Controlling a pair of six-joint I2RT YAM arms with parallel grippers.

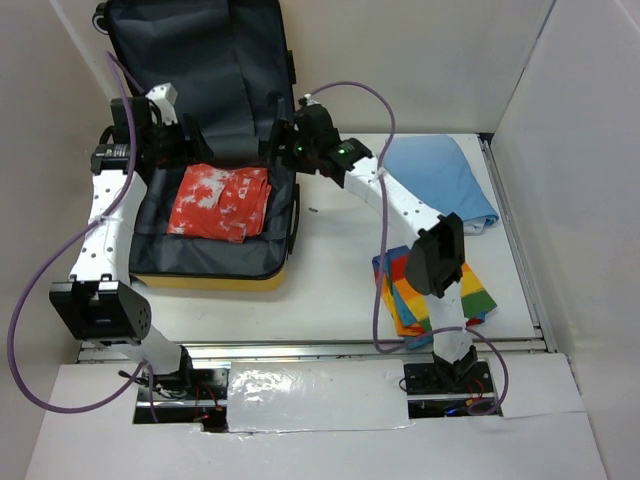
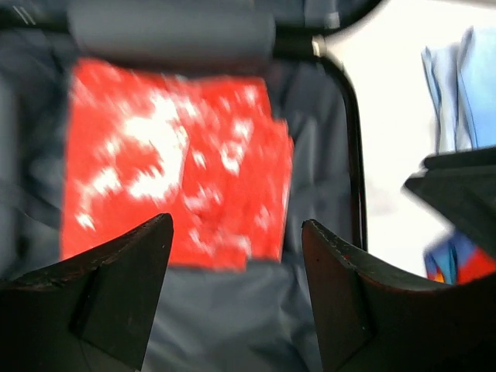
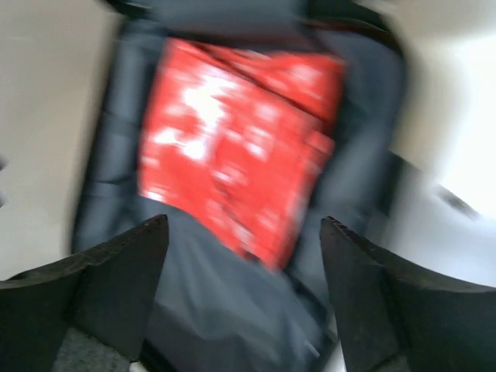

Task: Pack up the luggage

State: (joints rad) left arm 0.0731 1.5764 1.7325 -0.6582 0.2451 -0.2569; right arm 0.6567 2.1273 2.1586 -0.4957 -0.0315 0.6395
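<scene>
The yellow luggage lies open at the left of the table, its dark grey lining showing and its lid standing up at the back. A folded red-and-white cloth lies inside it; it also shows in the left wrist view and the right wrist view. My left gripper is open and empty above the luggage's back left part. My right gripper is open and empty above its back right edge. Both wrist views are blurred.
A light blue cloth lies at the back right of the table. A folded rainbow-striped cloth lies at the front right, partly under the right arm. White walls close in the table at the back and right.
</scene>
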